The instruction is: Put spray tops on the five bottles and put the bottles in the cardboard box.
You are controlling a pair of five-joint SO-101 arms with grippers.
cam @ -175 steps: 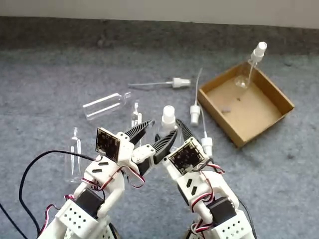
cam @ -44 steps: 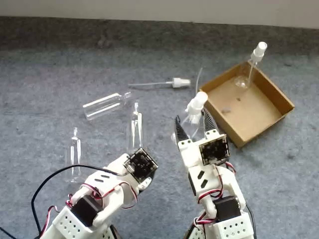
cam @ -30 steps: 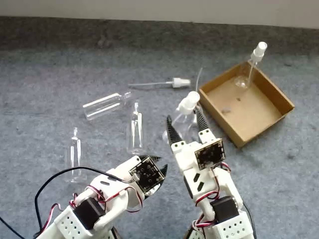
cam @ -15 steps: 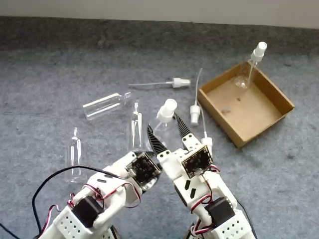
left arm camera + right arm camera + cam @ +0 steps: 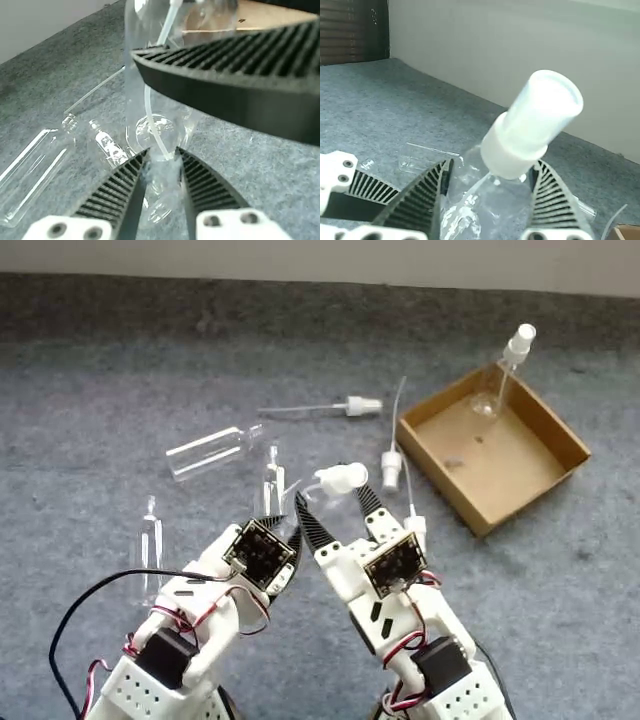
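My right gripper point(image 5: 330, 496) is shut on a clear bottle point(image 5: 318, 502) capped with a white spray top point(image 5: 340, 478) and holds it tilted above the grey mat. In the right wrist view the top point(image 5: 540, 122) sticks out between the ribbed fingers point(image 5: 415, 200). My left gripper point(image 5: 161, 151) is shut near the lower end of this bottle point(image 5: 160, 100), just left of the right one point(image 5: 284, 526). Three uncapped bottles point(image 5: 212, 452), point(image 5: 272, 482), point(image 5: 150, 545) lie on the mat. Loose spray tops point(image 5: 345, 406), point(image 5: 391, 466), point(image 5: 414, 528) lie nearby. The cardboard box point(image 5: 560, 435) holds one capped bottle point(image 5: 505, 370).
The box sits at the right, its near corner close to the loose tops. A dark strip point(image 5: 300, 305) and a pale wall point(image 5: 300, 258) bound the mat at the back. A black cable point(image 5: 80, 600) loops beside the left arm.
My right gripper carried the capped bottle from beside the box back to the centre and tilted it. My left arm swung forward and closed near the bottle's lower end.
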